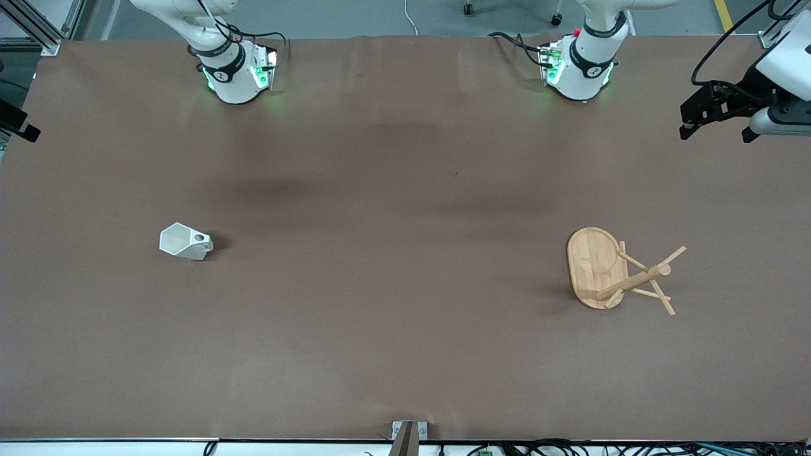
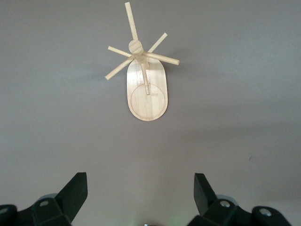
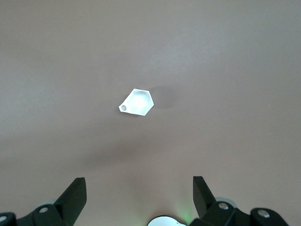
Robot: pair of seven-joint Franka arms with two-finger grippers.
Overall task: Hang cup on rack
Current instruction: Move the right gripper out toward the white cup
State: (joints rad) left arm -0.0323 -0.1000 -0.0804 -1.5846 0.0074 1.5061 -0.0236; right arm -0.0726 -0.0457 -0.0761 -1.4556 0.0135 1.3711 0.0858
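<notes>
Brown matte covering spreads over the whole table (image 1: pixel 405 329) in the front view, with both arm bases standing along its top edge. Toward the right arm's end, the cup (image 1: pixel 184 242) sits on the table, its hexagon-like rim turned up and its pierced handle tab pointing toward the table's middle. Toward the left arm's end stands the rack (image 1: pixel 618 271), its oval base flat on the covering, the post rising from it and thin pegs sticking out around the top. Cup and rack are well apart. The left gripper (image 1: pixel 716 132) hangs in the air at the picture's edge, over the left arm's end of the table, its black fingers spread with nothing between them. Only a dark piece shows at the other edge of this view, too little to say what it is.

From the left wrist view, the left gripper (image 2: pixel 140 195) is released, fingers wide, high over bare covering. The rack (image 2: pixel 146 89) stands well clear of the fingers, apart from them.

From the right wrist view, the right gripper (image 3: pixel 139 197) is likewise spread and holds nothing, up over bare covering. The cup (image 3: pixel 137 102) rests on the table well away from the fingertips, roughly in line with the gap between them.
</notes>
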